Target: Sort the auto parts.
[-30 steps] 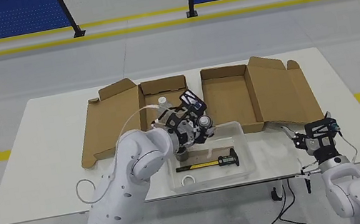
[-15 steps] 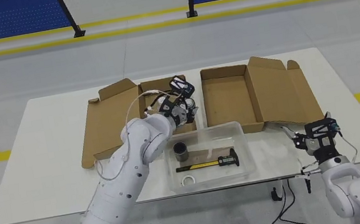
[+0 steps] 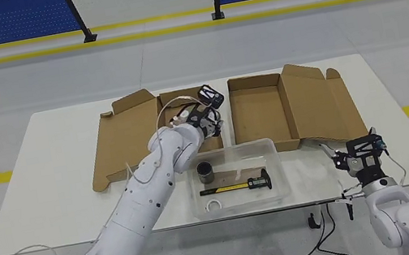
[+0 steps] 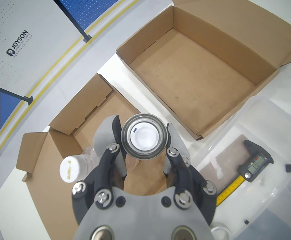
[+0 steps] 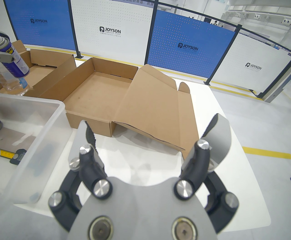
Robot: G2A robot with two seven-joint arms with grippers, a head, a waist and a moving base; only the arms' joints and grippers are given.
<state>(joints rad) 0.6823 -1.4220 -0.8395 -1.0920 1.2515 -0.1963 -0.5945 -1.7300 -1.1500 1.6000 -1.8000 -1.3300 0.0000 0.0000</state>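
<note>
Just beyond the far left corner of the clear plastic bin point(image 3: 267, 153), the left gripper point(image 4: 144, 141) is hanging over the left cardboard box point(image 4: 91, 109). Its jaws are pressing on either side of a spray can point(image 4: 142, 139), holding the blue, silver-topped can roughly upright. Whether the can is touching the box floor cannot be told. A clear bottle with a white cap point(image 4: 69, 169) is standing in that same box, just beside the can on the side away from the bin.

Behind the bin's far right corner, the right cardboard box point(image 4: 193, 91) is sitting with its flaps spread and its brown floor showing.

Inside the bin, a digital caliper with a yellow scale point(image 3: 241, 185) is lying across the middle. A dark cylinder point(image 3: 205, 170) is standing toward the bin's left wall, and a white ring point(image 3: 214, 205) is lying near its front left corner.

Well apart from the bin on its right side, the right gripper point(image 5: 154, 134) is hovering near the front edge of the white surface point(image 3: 49, 180). Its jaws are standing wide apart and gripping nothing, and they are pointing toward the right cardboard box.
</note>
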